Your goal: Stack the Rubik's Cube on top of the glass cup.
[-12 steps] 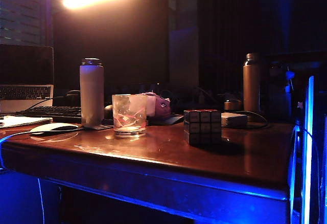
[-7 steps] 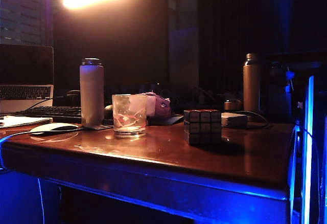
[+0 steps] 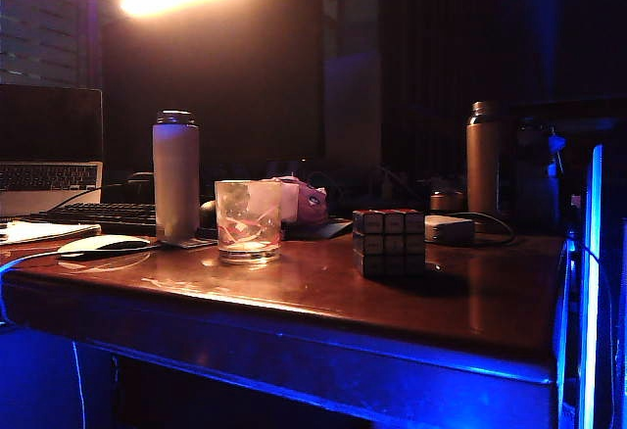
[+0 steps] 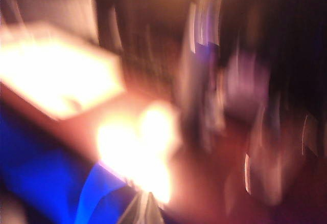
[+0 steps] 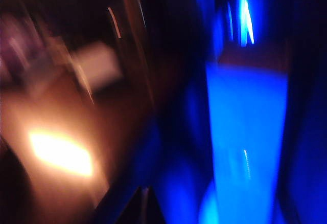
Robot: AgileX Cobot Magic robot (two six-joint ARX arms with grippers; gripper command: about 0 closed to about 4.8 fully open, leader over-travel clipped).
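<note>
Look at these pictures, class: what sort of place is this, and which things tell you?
Probably a dim home or office desk at night: a laptop, a keyboard and a mouse sit on the wooden table.

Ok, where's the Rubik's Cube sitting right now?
In the exterior view the Rubik's Cube rests on the table, right of centre, apart from the glass cup on its left, with a pale box just behind-right.

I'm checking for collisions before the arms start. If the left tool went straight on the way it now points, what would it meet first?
Hard to say: the left wrist view is badly blurred. Its tool barely shows at the frame's edge, aimed over the table; beyond it only smeared shapes appear, probably the objects standing there.
</note>
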